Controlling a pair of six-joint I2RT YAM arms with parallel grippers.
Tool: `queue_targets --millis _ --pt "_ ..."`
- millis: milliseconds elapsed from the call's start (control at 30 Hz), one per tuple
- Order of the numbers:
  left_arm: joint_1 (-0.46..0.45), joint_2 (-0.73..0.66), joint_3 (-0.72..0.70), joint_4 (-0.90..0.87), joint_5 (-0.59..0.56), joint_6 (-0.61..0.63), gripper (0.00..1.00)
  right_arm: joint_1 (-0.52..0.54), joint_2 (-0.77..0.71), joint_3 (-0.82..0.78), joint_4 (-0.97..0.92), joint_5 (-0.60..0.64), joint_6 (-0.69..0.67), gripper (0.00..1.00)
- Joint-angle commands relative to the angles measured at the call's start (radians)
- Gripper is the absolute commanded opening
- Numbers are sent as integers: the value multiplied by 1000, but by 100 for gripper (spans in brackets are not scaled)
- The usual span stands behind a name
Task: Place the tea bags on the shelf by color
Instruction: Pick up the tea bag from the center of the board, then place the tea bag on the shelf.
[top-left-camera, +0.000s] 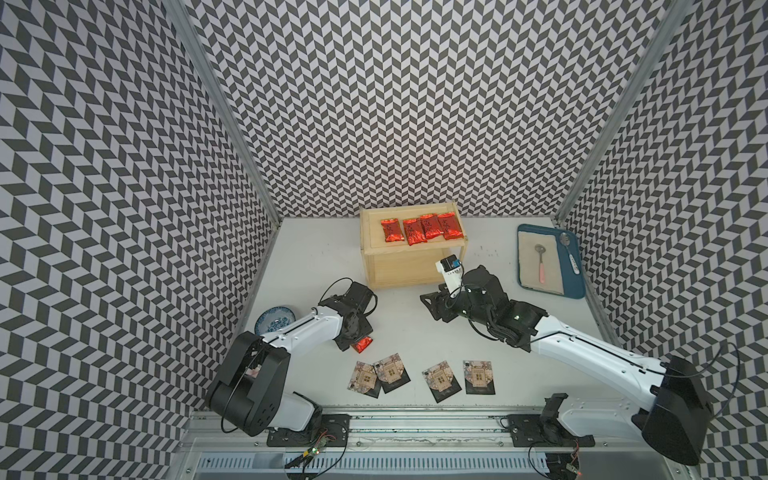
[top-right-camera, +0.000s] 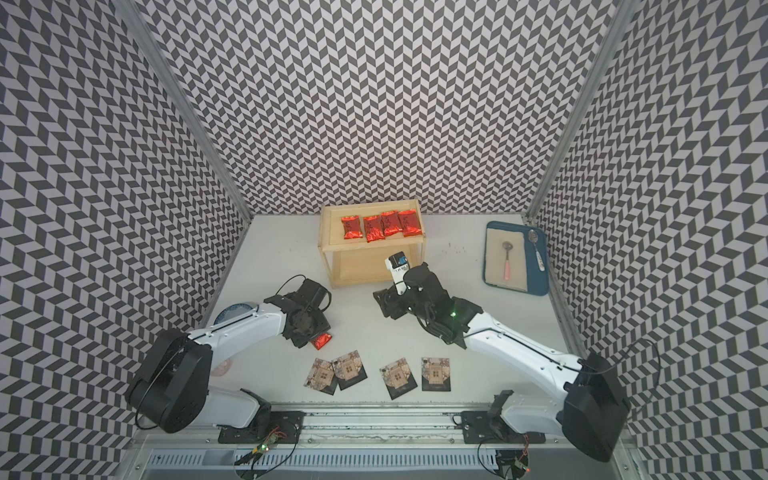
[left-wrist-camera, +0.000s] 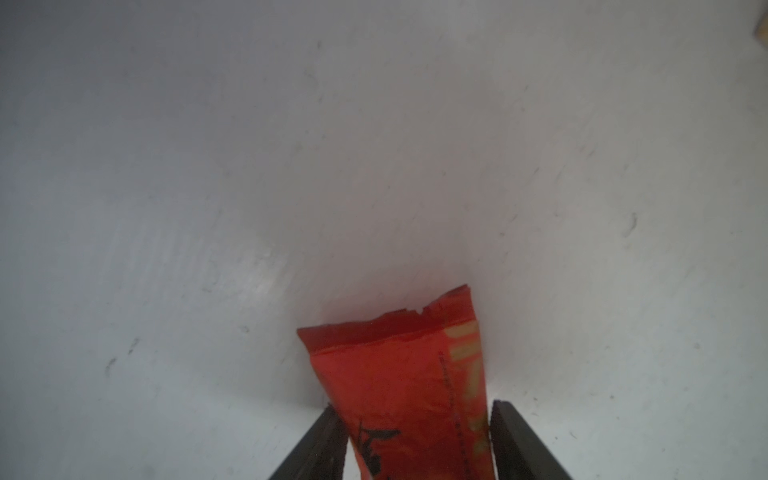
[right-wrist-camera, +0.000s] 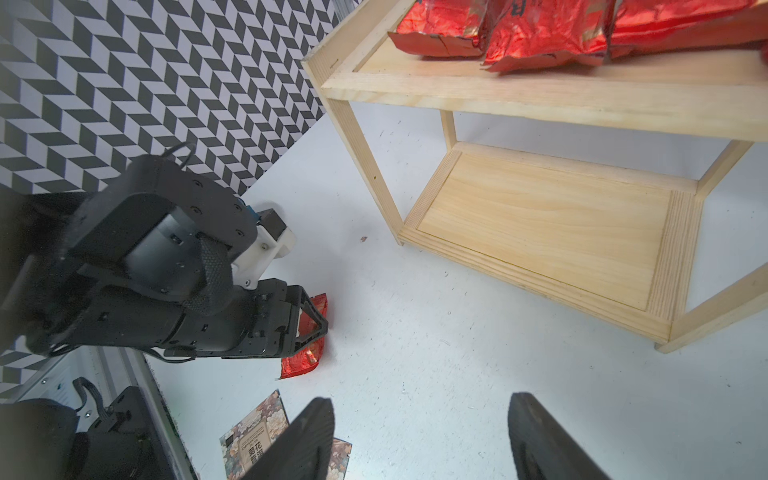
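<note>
Straddling a red foil sachet (left-wrist-camera: 399, 374), the left gripper (left-wrist-camera: 410, 409) has its jaws abt half-closed: one finger (left-wrist-camera: 328, 436) against the sachet's edge, the other just beside it; can't tell if it's clamped. Sachet lies on the white table (left-wrist-camera: 374, 166), long axis running btwn the fingers and out past the tips, crimped end pointing away from the wrist. Four floral-patterned packets (top-left-camera: 441, 380) lie flat near that gripper, base side. The right gripper (right-wrist-camera: 419, 397) gapes wide, nothing in it, near the shelf (top-left-camera: 415, 246); four red sachets (top-left-camera: 415, 231) sit beyond it on the top board, side by side, long axes roughly front-to-back.
</note>
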Motion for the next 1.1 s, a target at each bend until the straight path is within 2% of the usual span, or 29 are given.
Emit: queue_targets --millis 0,400,600,833,1067 --pt "-5 -5 25 2 -24 10 56 -17 -31 5 42 18 -14 71" --pt "-8 -33 46 -22 -53 29 51 -47 -50 -3 49 9 -11 71" --pt "-13 -89 66 -59 -82 59 49 -57 -47 -1 54 4 -9 71" --pt "-14 -191 131 -86 -116 194 47 -71 -44 3 56 2 -4 70" --pt "-15 -238 302 -128 -146 362 44 -81 -55 2 56 17 0 70"
